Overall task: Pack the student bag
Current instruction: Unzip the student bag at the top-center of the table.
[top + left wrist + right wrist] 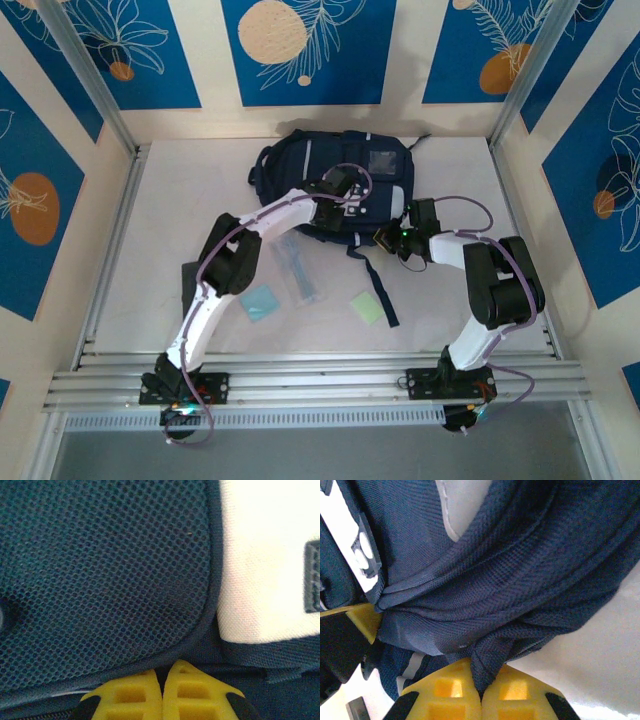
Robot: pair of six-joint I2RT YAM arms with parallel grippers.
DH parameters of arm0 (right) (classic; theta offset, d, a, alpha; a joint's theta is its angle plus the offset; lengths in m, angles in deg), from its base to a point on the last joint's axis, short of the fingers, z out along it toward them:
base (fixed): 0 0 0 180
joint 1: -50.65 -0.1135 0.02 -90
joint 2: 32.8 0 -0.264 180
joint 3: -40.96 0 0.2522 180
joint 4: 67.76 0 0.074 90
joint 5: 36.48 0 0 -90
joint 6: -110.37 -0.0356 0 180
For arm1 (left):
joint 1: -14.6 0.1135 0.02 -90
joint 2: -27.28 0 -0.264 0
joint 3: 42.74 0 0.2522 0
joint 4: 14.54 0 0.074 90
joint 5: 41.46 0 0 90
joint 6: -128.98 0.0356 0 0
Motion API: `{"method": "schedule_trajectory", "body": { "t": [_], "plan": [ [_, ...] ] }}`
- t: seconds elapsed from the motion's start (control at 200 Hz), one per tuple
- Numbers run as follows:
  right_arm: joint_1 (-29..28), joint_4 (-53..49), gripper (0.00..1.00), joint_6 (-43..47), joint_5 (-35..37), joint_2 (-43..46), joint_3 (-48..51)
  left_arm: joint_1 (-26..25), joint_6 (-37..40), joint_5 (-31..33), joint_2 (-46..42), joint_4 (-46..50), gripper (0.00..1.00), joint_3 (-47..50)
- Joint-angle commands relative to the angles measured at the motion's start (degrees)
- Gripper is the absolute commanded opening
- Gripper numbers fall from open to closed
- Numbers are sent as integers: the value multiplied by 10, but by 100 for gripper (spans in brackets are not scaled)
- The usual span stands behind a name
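The student bag (300, 165) lies flat at the back of the table, navy, with a pale grey patch (385, 160). My left gripper (345, 207) rests on its front. In the left wrist view the gripper (162, 677) is shut, its yellow fingertips (192, 685) pressed together against the dark seam below a mesh panel (100, 570), next to the pale patch (265, 560). I cannot tell if anything is pinched there. My right gripper (390, 238) is at the bag's near right corner. It (482, 680) is shut on a fold of the bag's navy fabric (495, 665).
On the table in front of the bag lie a light blue pad (260, 300), a clear pouch of pens (300, 275) and a green note pad (367, 307). A dark strap (382, 292) trails toward the near edge. Metal frame rails (110, 240) border the sides.
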Motion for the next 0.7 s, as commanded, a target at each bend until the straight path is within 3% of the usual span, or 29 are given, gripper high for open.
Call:
{"method": "schedule_trajectory", "body": {
  "t": [0.0, 0.175, 0.325, 0.695],
  "plan": [
    [7, -24, 0, -12, -12, -8, 17, 11, 11, -9, 5, -42, 0, 34],
    [18, -34, 0, -37, 16, -5, 24, 18, -11, -11, -111, -118, 0, 167],
    [30, -30, 0, -48, 24, 5, 36, 53, -36, 3, -168, -146, 0, 253],
    [67, -55, 0, -43, 32, 57, 47, 133, -24, 34, -199, -154, 0, 270]
  ]
}}
